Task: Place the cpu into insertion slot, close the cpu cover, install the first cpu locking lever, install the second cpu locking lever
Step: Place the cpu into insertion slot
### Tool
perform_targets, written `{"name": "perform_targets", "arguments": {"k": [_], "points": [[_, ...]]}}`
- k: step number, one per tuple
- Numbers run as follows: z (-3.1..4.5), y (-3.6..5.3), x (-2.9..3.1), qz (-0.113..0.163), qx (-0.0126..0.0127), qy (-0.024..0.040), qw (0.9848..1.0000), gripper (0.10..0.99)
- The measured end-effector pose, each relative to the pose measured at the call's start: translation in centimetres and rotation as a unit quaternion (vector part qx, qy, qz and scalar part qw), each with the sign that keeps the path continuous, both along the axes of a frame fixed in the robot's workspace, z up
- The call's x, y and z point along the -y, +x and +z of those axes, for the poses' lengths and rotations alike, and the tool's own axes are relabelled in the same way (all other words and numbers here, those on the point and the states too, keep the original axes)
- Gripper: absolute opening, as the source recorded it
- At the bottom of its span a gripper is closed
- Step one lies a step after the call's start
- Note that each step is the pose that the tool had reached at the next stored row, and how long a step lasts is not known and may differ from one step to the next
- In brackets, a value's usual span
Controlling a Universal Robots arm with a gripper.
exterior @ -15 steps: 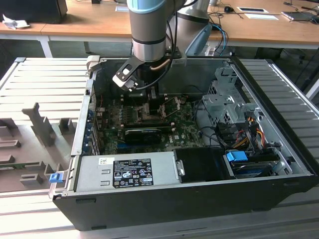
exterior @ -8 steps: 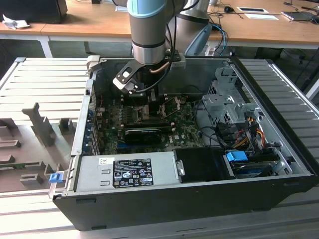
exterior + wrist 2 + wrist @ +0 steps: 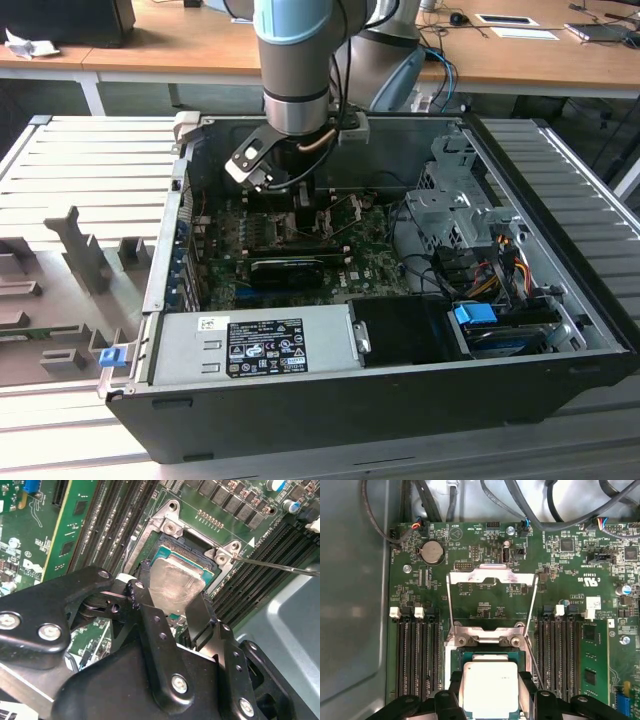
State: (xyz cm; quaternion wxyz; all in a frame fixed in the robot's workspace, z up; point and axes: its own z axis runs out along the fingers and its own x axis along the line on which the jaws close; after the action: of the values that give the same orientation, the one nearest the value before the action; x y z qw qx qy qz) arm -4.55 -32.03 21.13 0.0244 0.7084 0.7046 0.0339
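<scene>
The cpu (image 3: 176, 586), a pale silver square chip, sits between my gripper's (image 3: 170, 599) two black fingers (image 3: 200, 614), which press on its opposite edges. It lies level over the insertion slot (image 3: 167, 554), whose dark teal-edged rim shows around it. In the first wrist view the cpu (image 3: 490, 690) covers most of the insertion slot (image 3: 490, 653), with the gripper (image 3: 491, 681) shut on it. The cpu cover (image 3: 492, 575) is swung open and lies back over the green board. Two thin locking levers (image 3: 533, 605) stand released along its sides. The arm's wrist (image 3: 295, 110) reaches down into the computer case.
Black memory slots (image 3: 417, 660) flank the socket on both sides. A long black card (image 3: 290, 268) lies in front of the socket, a grey power supply (image 3: 250, 345) at the case front, a metal drive cage (image 3: 450, 210) and cables (image 3: 495, 265) at the exterior view's right.
</scene>
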Motion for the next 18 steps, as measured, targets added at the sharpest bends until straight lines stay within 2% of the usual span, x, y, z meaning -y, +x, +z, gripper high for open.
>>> {"name": "perform_targets", "arguments": {"k": [11,18], "points": [[-0.88,-0.08,-0.07,-0.004,0.0000,-0.0018,1.0000,0.525],[-0.91,-0.08,-0.07,-0.004,0.0000,-0.0018,1.0000,0.525]]}}
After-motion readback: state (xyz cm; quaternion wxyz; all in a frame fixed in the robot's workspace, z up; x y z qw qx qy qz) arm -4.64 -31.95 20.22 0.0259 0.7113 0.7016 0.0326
